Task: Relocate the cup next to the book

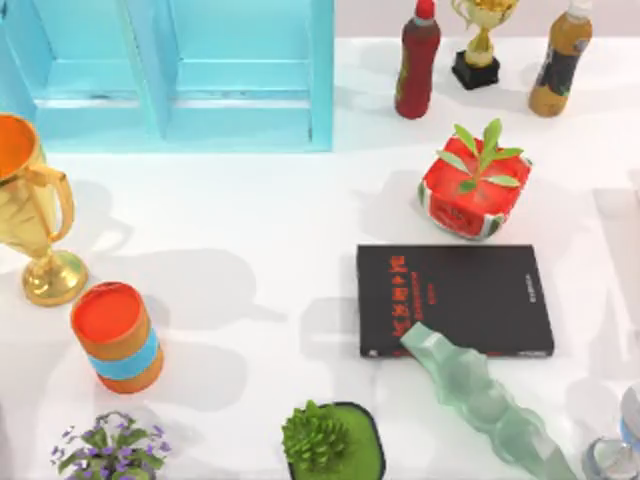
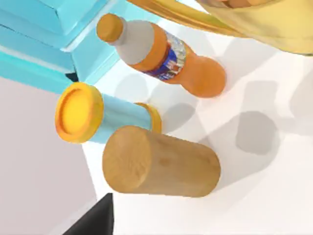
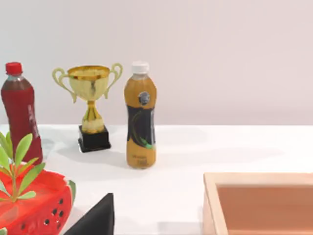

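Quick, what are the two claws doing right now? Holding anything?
Left gripper: not in sight, so its state cannot be told.
Right gripper: not in sight either, so nothing can be said of what it holds.

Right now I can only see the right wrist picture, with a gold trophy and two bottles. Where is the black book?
Observer: In the top view the book lies flat, right of the table's middle, just below the red watermelon-patterned plant pot.
Operator: Is anything on top of it?
Observer: Yes. A pale green wavy object lies with one end over the book's lower edge.
Operator: What does the left wrist picture show?
Observer: An orange soda bottle near a wooden cylinder.
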